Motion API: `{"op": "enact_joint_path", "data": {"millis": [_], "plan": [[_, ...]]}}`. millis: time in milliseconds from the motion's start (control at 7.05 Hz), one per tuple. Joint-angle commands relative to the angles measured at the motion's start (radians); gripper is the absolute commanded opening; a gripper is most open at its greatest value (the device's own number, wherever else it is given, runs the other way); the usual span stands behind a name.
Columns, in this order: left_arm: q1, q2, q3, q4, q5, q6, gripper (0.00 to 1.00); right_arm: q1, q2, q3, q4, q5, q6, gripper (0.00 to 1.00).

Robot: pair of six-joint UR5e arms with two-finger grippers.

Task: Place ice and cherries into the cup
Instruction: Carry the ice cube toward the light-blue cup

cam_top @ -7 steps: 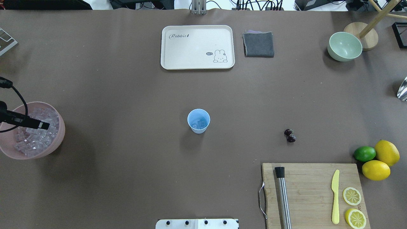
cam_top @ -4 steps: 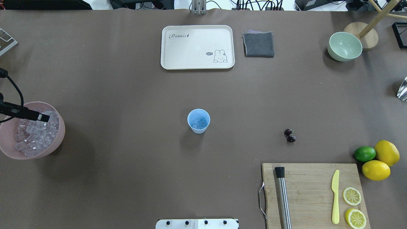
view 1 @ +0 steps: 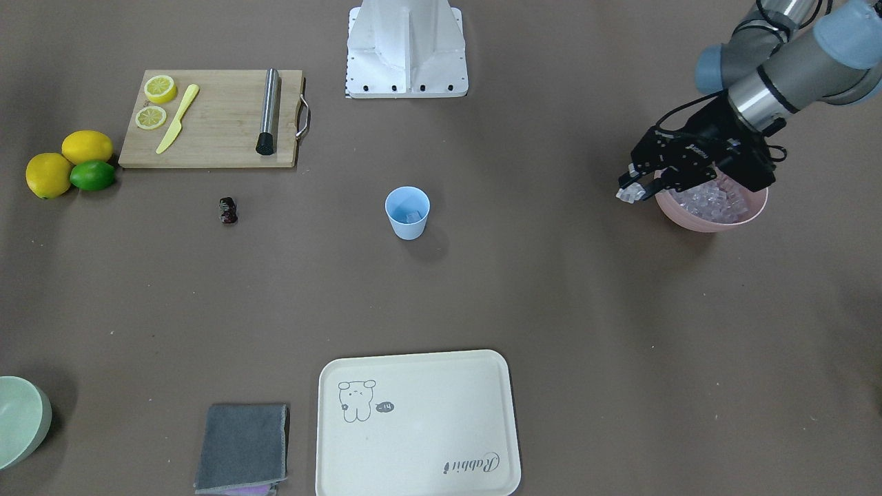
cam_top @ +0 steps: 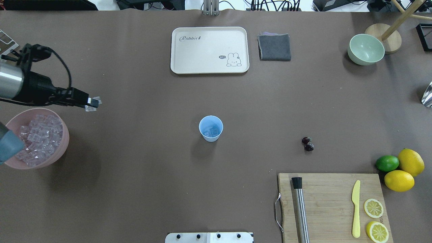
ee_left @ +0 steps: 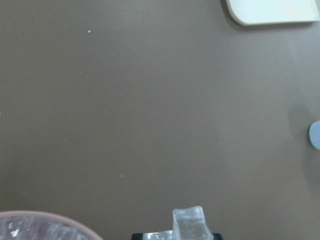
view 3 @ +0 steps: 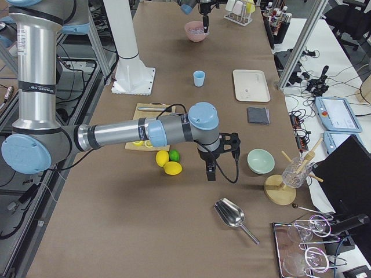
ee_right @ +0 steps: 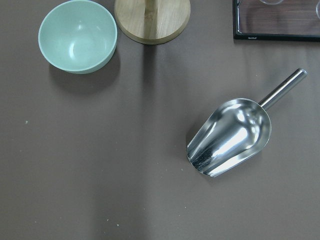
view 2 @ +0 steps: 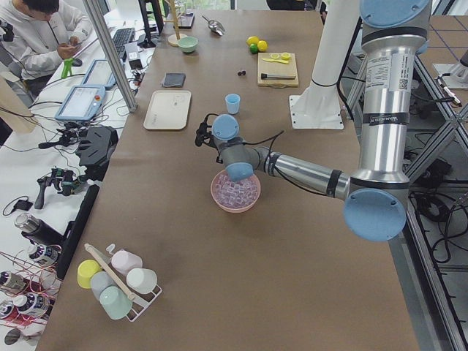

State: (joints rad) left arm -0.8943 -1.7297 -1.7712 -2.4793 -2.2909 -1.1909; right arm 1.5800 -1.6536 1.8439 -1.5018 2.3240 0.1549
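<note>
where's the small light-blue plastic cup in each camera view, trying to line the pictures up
Front-facing: the light-blue plastic cup stands just above centre.
Overhead: at centre.
Exterior left: upper middle.
Exterior right: upper middle.
Left wrist: a blue sliver at the right edge, probably the cup.
Right wrist: not in view.
Shared landmark: the cream rectangular rabbit tray, near the cup in every view but the right wrist's.

Colours showing on your brown table [cam_top: 135, 189]
You're seeing a light-blue cup [cam_top: 211, 138], dark red cherries [cam_top: 307, 144], clear lilac-tinged ice [cam_top: 38, 140] glittering in a pink bowl [cam_top: 66, 140].
</note>
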Motion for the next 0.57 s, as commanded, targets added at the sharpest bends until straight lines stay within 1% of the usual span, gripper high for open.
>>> {"op": "enact_joint_path", "data": {"millis": [0, 142, 284, 426], "plan": [[0.229, -0.167, 0.021, 0.034, 0.28, -0.216, 0.0, 0.0, 0.0, 0.0, 0.0, 0.0, 0.0, 1.0], [0.304, -0.248, 0.036, 0.093, 0.392, -0.258, 0.0, 0.0, 0.0, 0.0, 0.0, 0.0, 0.0, 1.0], [0.361, -0.317, 0.041, 0.161, 0.474, -0.295, 0.0, 0.0, 0.0, 0.0, 0.0, 0.0, 0.0, 1.0], [0.394, -0.374, 0.058, 0.207, 0.531, -0.323, 0.0, 0.0, 0.0, 0.0, 0.0, 0.0, 0.0, 1.0]]}}
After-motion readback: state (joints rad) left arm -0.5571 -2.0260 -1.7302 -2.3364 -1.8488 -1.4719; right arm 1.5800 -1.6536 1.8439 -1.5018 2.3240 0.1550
